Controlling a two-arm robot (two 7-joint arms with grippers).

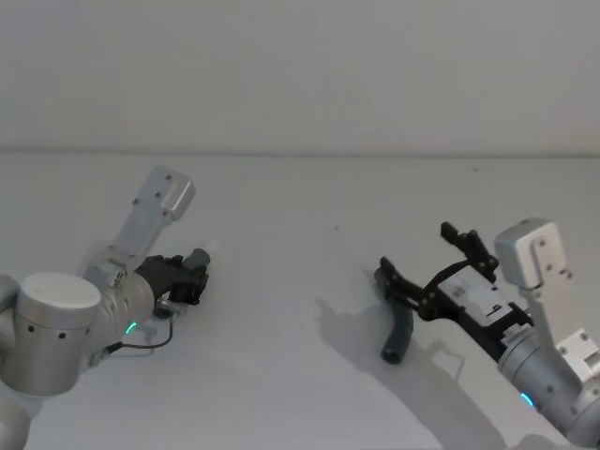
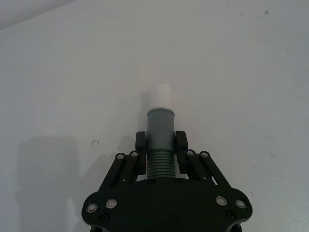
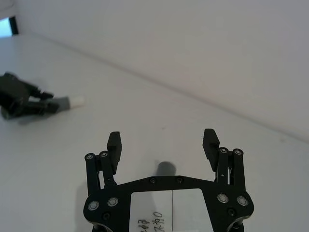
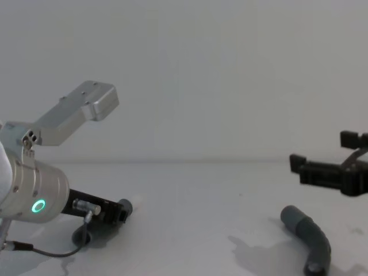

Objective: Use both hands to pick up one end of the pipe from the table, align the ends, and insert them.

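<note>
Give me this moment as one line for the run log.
left gripper: shut on white-tipped piece | right gripper: jaws open over grey piece, apart | grey piece: on table | join: not yet

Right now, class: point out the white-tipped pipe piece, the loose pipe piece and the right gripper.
white-tipped pipe piece [image 2: 160, 129]: left wrist view, grey sleeve.
loose pipe piece [image 4: 311, 233]: chest view, its bend.
right gripper [image 3: 162, 140]: right wrist view, midway between fingertips.

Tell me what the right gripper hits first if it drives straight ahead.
Probably bare table. The open right gripper hovers above the grey pipe piece and looks set to pass over it, though depth is unclear; the left gripper sits off that line.
</note>
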